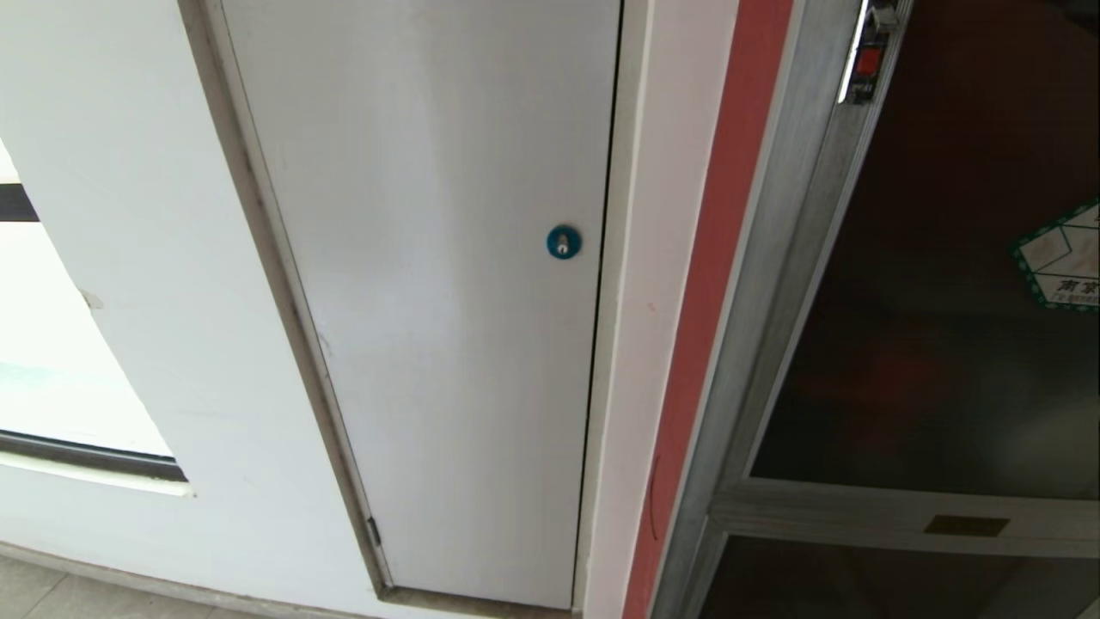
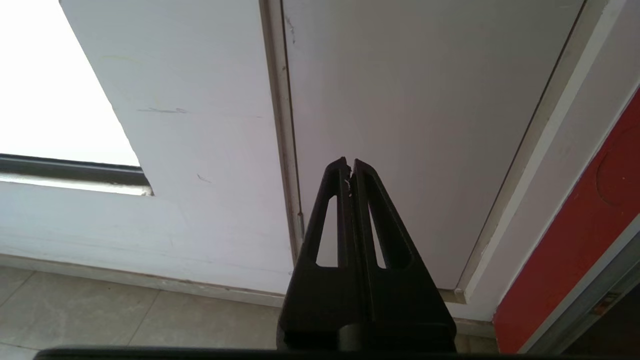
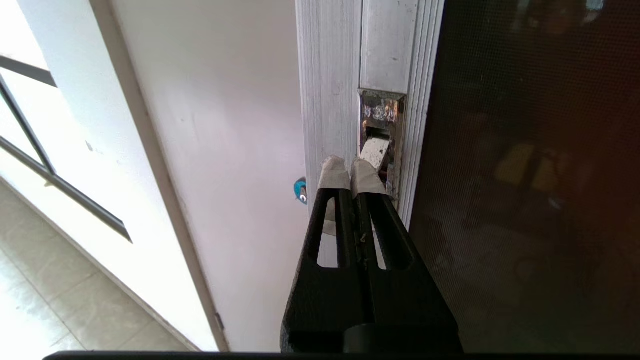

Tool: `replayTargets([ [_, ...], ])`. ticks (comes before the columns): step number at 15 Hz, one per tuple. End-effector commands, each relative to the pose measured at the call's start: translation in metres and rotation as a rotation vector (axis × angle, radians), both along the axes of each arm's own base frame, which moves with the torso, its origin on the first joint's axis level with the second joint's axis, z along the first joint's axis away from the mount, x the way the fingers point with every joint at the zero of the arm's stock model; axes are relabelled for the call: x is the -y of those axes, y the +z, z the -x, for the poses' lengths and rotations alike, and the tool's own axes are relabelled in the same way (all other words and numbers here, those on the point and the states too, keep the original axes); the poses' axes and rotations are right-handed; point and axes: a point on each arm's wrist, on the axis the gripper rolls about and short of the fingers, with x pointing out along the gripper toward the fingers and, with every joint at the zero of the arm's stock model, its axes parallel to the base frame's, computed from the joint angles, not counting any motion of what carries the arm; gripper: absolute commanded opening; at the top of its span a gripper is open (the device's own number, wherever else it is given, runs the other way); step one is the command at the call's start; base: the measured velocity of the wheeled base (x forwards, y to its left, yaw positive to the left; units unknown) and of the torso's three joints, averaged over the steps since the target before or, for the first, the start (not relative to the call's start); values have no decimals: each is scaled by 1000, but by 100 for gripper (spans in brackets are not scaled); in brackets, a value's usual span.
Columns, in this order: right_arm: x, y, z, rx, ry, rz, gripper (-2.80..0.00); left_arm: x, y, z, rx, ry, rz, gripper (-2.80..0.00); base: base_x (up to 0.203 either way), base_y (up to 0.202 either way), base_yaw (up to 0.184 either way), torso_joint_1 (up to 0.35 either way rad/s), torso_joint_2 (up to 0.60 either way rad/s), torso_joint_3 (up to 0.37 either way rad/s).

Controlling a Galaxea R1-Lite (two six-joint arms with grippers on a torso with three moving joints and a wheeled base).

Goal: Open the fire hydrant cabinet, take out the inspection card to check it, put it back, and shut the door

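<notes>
plain white panel door [image 1: 430, 301]: white, with a round blue lock [image 1: 564, 242], silver at its centre
strip beside the cabinet frame [image 1: 713, 258]: red
brushed-aluminium cabinet frame [image 1: 773, 327]: silver-grey, streaked
tinted glass door [image 1: 937, 344]: dark brown
sticker on the glass [image 1: 1061, 258]: white, green toothed border
small plate on the crossbar [image 1: 966, 525]: brass
right gripper [image 3: 352, 170]: black, beige-taped tips
left gripper [image 2: 349, 167]: black
floor tiles [image 2: 75, 310]: pale grey

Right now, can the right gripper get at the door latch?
Probably yes: the right gripper, shut, sits at the latch recess in the door frame, with nothing between them. Contact can't be confirmed.
</notes>
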Motion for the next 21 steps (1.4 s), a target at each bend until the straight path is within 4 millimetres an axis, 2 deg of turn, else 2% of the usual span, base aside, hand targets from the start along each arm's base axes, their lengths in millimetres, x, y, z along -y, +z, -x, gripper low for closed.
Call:
replayTargets([
  [1, -2, -4, -12, -20, 4, 3, -280, 0, -2, 0, -5, 1, -1, -280, 0, 0, 0, 0, 0, 0],
  [5, -5, -6, -25, -31, 6, 6, -280, 0, -2, 0, -5, 1, -1, -280, 0, 0, 0, 0, 0, 0],
  [11, -7, -4, -31, -26, 10, 7, -280, 0, -2, 0, -6, 1, 0, -280, 0, 0, 0, 0, 0, 0],
  [21, -8, -21, -39, -103, 4, 17, -280, 0, -2, 0, -5, 1, 1, -280, 0, 0, 0, 0, 0, 0],
])
